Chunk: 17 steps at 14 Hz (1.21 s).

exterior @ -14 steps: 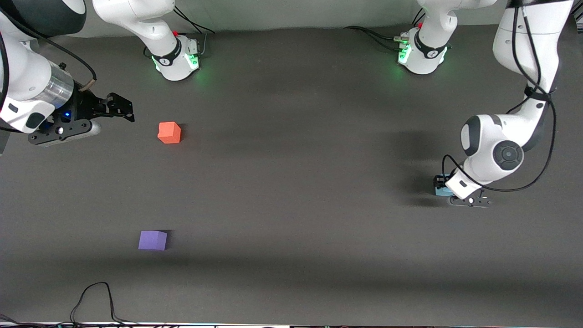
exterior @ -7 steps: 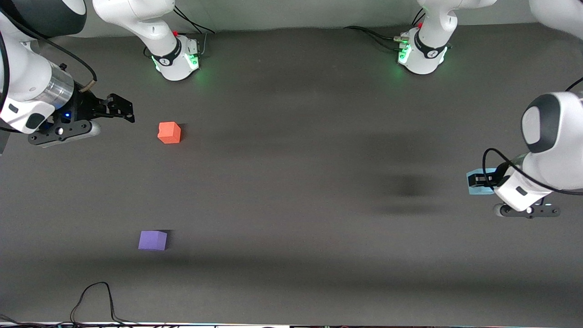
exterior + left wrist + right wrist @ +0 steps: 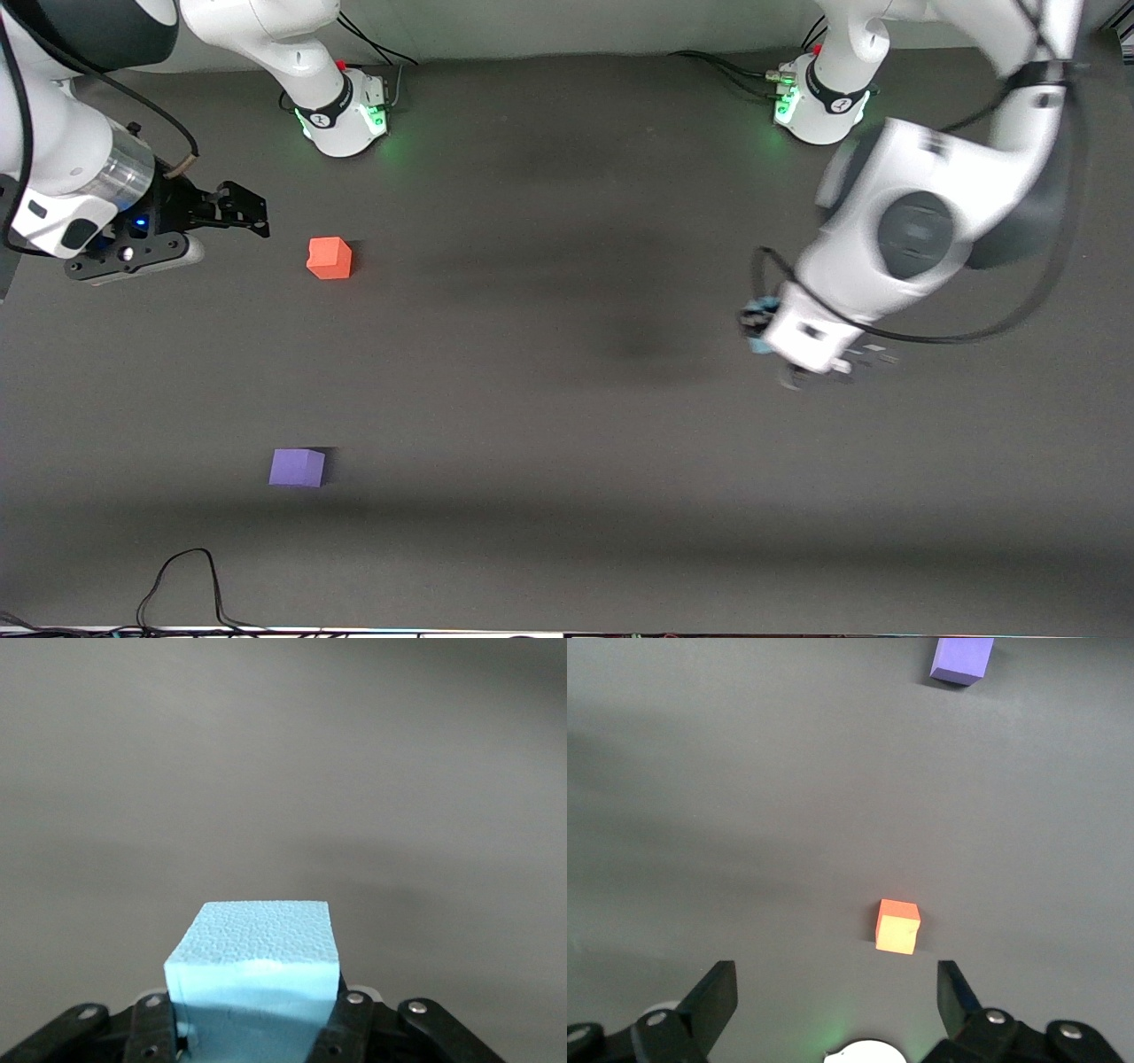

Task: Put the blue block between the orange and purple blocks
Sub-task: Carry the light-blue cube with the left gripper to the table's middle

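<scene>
- I have the blue block point(image 3: 252, 970) pinched between the fingers of my left gripper point(image 3: 764, 330), up in the air over the bare dark table point(image 3: 567, 532) toward my left arm's end. Nothing lies under it.
- In my left wrist view the fingers press on two opposite side faces, low on the cube, with its top face and one side face showing free.
- The surface looks pebbled, like foam. I judge it very light, slightly soft and not slippery, so a modest squeeze should hold it. A hard squeeze would likely only dent it.
- Flat opposite faces are the right place to hold it, and it sits square in the grip as far as I can see. That should let it land flat when I set it down.
- The orange block point(image 3: 330, 258) rests on the table toward my right arm's end. The purple block point(image 3: 297, 467) lies nearer to the front camera than the orange one, well apart from it, with open table between them.
- That gap is where the cube belongs, and it is well away from where I hold it now.
- My right gripper point(image 3: 252, 213) waits spread wide and holding nothing, high above the table.
</scene>
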Each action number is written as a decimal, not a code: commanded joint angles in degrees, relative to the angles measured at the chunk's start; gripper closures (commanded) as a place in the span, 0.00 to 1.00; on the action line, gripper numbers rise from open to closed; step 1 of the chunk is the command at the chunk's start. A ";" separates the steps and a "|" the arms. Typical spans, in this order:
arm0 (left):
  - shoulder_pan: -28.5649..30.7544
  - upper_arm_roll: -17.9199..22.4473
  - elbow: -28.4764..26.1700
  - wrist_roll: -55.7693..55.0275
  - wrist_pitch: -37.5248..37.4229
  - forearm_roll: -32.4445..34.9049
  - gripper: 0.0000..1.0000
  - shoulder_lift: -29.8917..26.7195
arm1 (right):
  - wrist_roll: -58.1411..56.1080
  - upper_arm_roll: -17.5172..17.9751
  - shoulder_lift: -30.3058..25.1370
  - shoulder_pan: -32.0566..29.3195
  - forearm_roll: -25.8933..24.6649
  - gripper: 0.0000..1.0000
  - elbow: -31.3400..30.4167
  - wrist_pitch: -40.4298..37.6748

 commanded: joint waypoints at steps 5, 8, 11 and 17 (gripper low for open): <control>-20.29 0.83 9.08 -20.42 11.45 6.20 0.60 15.20 | 2.19 -0.07 0.30 0.90 -0.92 0.00 0.16 0.84; -26.27 1.10 15.32 -25.61 11.89 10.42 0.60 24.35 | 2.19 -0.07 0.65 0.90 -0.92 0.00 0.24 0.93; -29.01 1.10 15.25 -27.30 17.42 14.55 0.60 29.89 | 2.19 -0.07 1.26 0.99 -1.01 0.00 0.24 1.37; -27.79 1.10 14.46 -23.34 23.14 15.45 0.58 33.43 | 2.19 -0.07 1.53 1.60 -1.01 0.00 0.24 1.90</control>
